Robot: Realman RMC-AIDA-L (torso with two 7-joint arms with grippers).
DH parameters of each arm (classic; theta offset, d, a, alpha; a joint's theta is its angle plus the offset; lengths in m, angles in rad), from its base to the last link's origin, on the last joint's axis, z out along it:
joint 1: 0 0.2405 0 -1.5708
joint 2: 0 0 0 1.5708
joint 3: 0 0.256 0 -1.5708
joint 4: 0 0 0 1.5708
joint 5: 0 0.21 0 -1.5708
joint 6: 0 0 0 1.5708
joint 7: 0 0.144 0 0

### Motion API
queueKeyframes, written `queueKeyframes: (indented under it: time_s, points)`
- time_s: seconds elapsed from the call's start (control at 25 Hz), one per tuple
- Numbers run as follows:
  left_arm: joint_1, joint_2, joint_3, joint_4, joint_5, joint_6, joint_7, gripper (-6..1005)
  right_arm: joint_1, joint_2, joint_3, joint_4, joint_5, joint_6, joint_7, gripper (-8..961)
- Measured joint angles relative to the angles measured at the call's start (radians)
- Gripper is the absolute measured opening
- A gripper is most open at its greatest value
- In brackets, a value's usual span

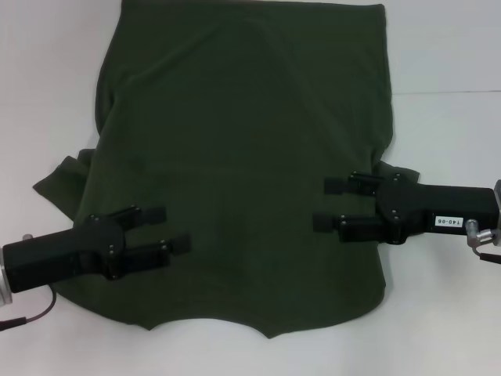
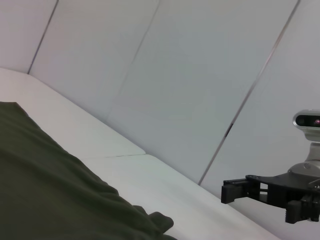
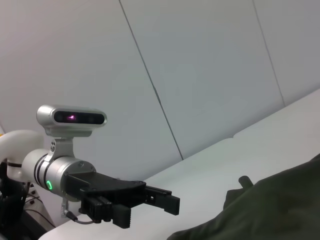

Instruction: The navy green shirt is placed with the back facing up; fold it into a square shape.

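Head view: navy green shirt (image 1: pixel 243 164) spread plain side up across the white table (image 1: pixel 446 63), filling the middle from far edge to near, with a sleeve bunched out at the left. Left gripper (image 1: pixel 166 229) over the near-left part of the cloth, jaws apart, holding nothing; right gripper (image 1: pixel 333 204) over the right side, a little farther away, jaws also apart and empty. Both pointing inward toward each other, well apart.

Plain dark olive-green shirt (image 1: pixel 243 157), apparently unpatterned, black left gripper (image 1: pixel 174 229), black right gripper (image 1: pixel 327 205), white table (image 1: pixel 446 47)
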Motion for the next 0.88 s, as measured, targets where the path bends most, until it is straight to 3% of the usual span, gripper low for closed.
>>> queueKeyframes:
  time_s: [0.56, 0.72, 0.88]
  points:
    - [0.0, 0.004, -0.018, 0.0, 0.0, -0.007, -0.001, 902, 0.008, 0.003, 0.0, 0.0, 0.0, 0.0, 0.021, 910]
    - [-0.007, 0.003, -0.04, -0.003, -0.002, -0.071, -0.017, 902, 0.01, 0.005, 0.005, 0.0, 0.002, 0.003, 0.03, 910]
    - [-0.029, 0.005, -0.068, -0.023, -0.011, -0.225, -0.06, 901, 0.009, 0.015, 0.027, 0.0, 0.003, 0.016, 0.048, 909]
